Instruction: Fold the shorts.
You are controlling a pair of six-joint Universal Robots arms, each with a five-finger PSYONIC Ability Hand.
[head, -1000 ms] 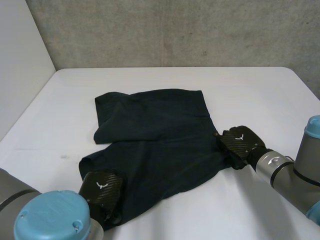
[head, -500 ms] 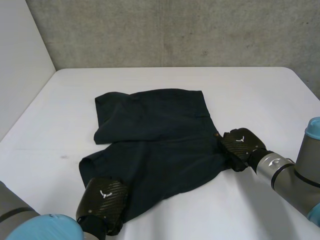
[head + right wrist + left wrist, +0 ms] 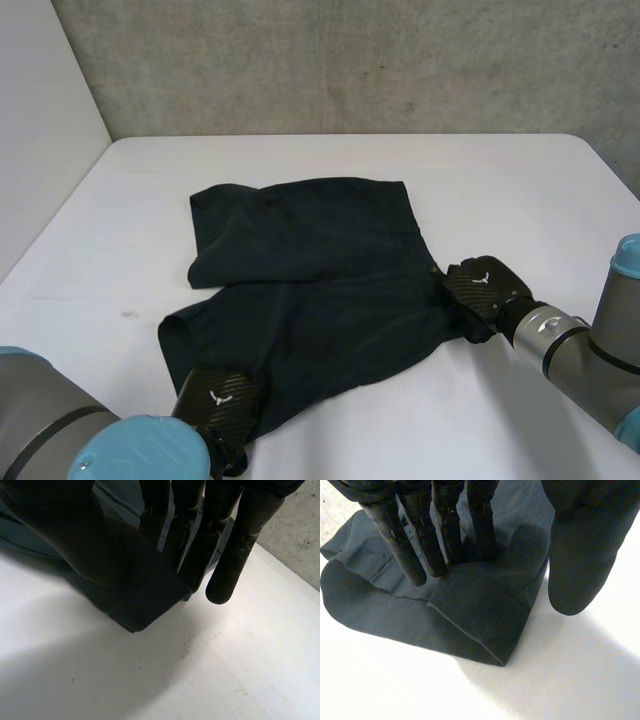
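shorts (image 3: pixel 310 280): dark, spread flat mid-table (image 3: pixel 520 190); upper leg lapped over lower one on the left side, so lower one partly covered
left hand (image 3: pixel 218 400): on the near-left hem corner; head view gives its back, and the left arm (image 3: pixel 60 430) cuts off the cloth edge just below it
left fingers (image 3: pixel 445 535): straight, close side by side, tips pressing down on the cloth just behind a folded-over hem flap
left thumb (image 3: pixel 580 555): held apart from them, past the cloth edge over bare table, not on cloth
left hold: no pinch visible, just pressing
right hand (image 3: pixel 482 286): at the right edge of the shorts, touching the corner there; the cloth under it is covered in head view
right wrist view: a thick cloth corner (image 3: pixel 145 607) sticks out below the hand over the table
right hold: cannot tell, black hand on dark cloth, contact lost in shadow
backdrop: grey wall (image 3: pixel 350 60)
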